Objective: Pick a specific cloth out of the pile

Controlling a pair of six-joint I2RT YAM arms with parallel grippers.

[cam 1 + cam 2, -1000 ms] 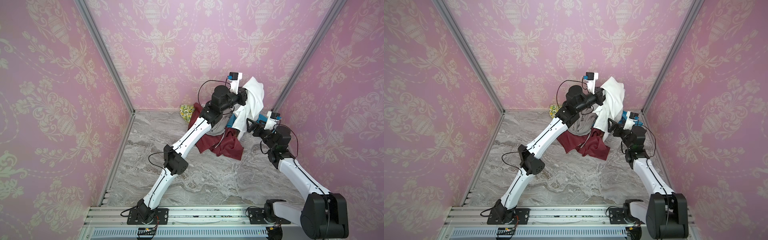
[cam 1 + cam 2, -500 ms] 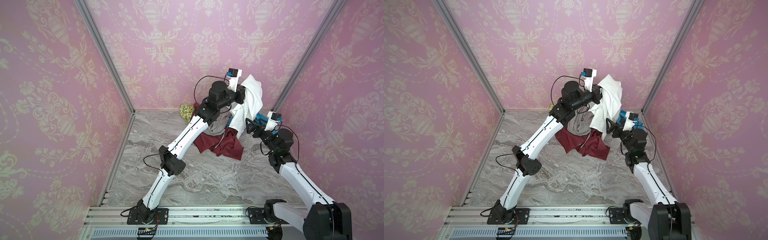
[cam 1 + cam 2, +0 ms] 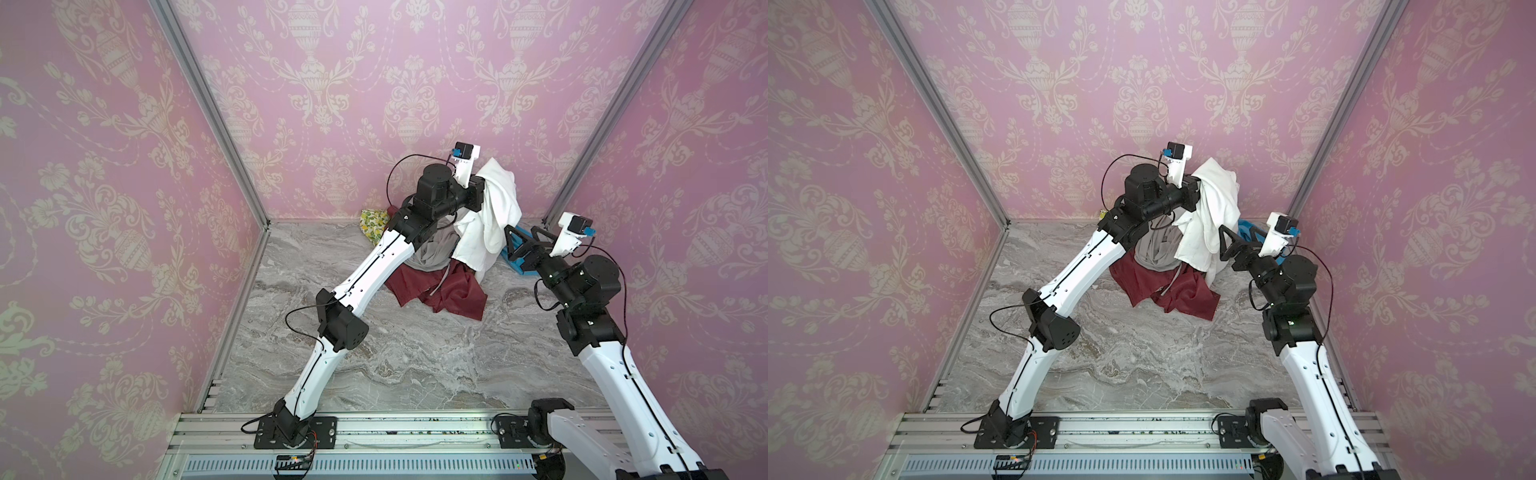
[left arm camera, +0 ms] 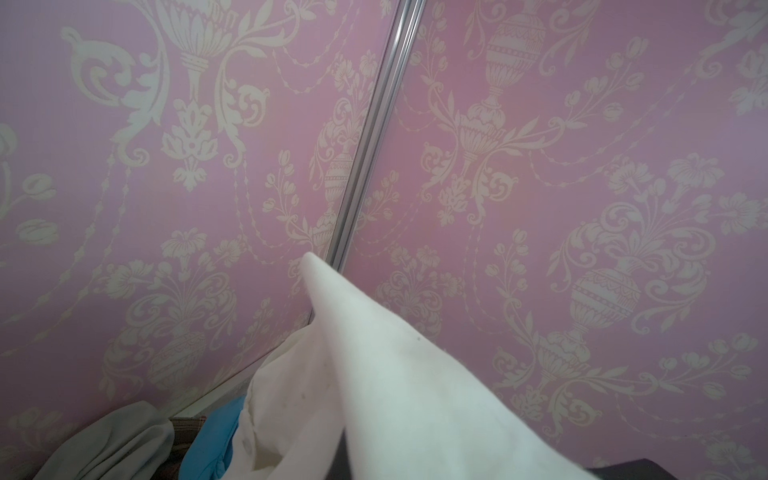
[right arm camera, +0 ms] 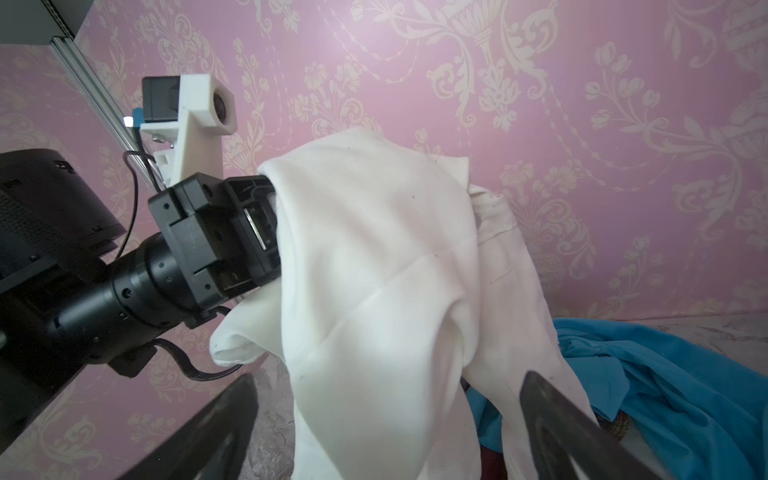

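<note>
The cloth is plain white and hangs high at the back right, draped over my left gripper. That gripper is shut on the cloth, and its fingers are hidden under the fabric. Below lies the pile: maroon fabric, grey fabric and blue fabric. My right gripper is open. Its dark fingers stand on either side of the cloth's hanging lower part without gripping it.
A lemon-print piece lies at the back wall, left of the pile. Pink patterned walls close in on three sides, with a metal corner post just behind the lifted cloth. The marble floor stretches toward the front rail.
My right arm has shifted to the right and its open gripper has risen a little beside the hanging cloth. The left gripper still holds the cloth up, almost unmoved.
</note>
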